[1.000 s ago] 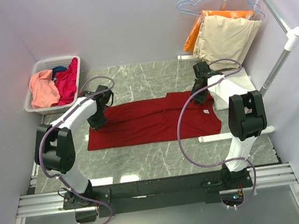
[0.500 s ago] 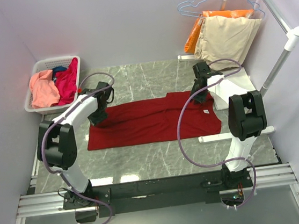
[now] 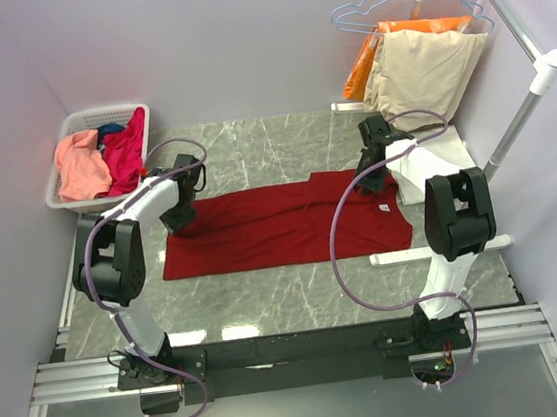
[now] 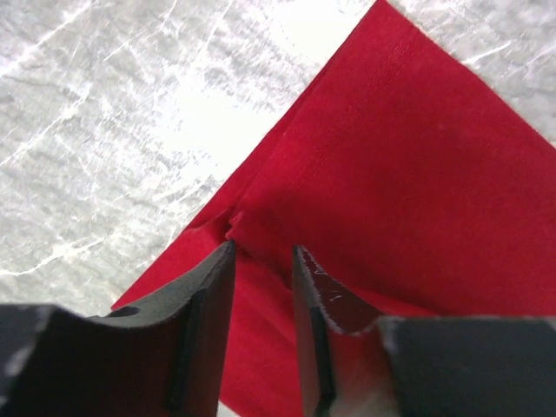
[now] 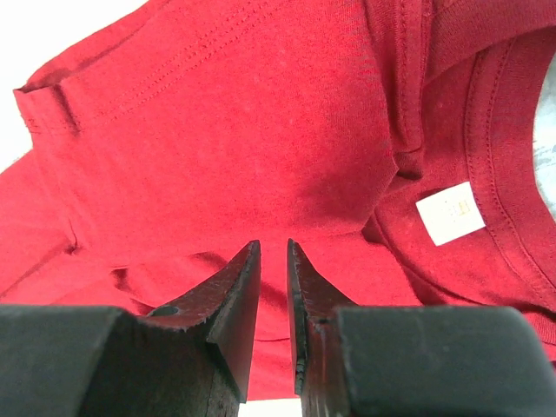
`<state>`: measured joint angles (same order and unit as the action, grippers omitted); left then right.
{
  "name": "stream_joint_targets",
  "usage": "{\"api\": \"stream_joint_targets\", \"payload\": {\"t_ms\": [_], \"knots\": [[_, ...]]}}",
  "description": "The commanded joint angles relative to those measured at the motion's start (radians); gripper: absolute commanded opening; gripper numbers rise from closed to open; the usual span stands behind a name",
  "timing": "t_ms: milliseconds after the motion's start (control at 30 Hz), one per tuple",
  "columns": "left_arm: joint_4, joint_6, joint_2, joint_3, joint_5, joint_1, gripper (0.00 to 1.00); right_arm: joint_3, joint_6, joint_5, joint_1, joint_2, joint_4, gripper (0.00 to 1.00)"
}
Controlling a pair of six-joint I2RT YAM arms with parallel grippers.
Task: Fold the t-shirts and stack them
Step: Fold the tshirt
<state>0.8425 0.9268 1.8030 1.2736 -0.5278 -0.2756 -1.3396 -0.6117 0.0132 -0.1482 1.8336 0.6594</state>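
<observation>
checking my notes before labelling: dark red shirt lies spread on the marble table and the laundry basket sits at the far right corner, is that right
No: the laundry basket sits at the far left corner, not the far right, as the top external view shows. The dark red shirt does lie spread on the marble table.
</observation>
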Motion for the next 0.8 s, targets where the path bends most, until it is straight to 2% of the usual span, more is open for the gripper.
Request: {"api": "stream_joint_targets", "payload": {"t_ms": [0,33,133,167,200,500,633,767], "knots": [[-0.026,-0.016,0.028,-0.002,-0.001,0.006,0.34,-0.044,0.013,0.005,-0.008,0.010,0.022,0.26],[-0.023,-0.016,0.029,-0.003,0.000,0.006,0.32,-0.049,0.015,0.007,-0.008,0.012,0.025,0.26],[-0.014,-0.009,0.025,-0.008,-0.001,0.006,0.15,-0.055,0.015,0.011,-0.008,0.018,0.026,0.25],[-0.004,-0.003,0.019,-0.007,-0.006,0.006,0.04,-0.056,0.013,0.013,-0.008,0.021,0.028,0.25],[0.000,-0.005,0.016,-0.006,-0.008,0.007,0.01,-0.056,0.013,0.013,-0.008,0.021,0.029,0.25],[0.084,0.001,-0.001,0.133,-0.135,0.006,0.01,-0.056,0.007,0.010,-0.010,0.023,0.020,0.25],[0.115,-0.013,0.009,0.191,-0.150,0.007,0.01,-0.049,0.006,0.007,-0.008,0.018,0.016,0.24],[0.119,-0.003,-0.010,0.133,-0.141,0.006,0.01,-0.044,0.006,0.010,-0.008,0.012,0.016,0.24]]}}
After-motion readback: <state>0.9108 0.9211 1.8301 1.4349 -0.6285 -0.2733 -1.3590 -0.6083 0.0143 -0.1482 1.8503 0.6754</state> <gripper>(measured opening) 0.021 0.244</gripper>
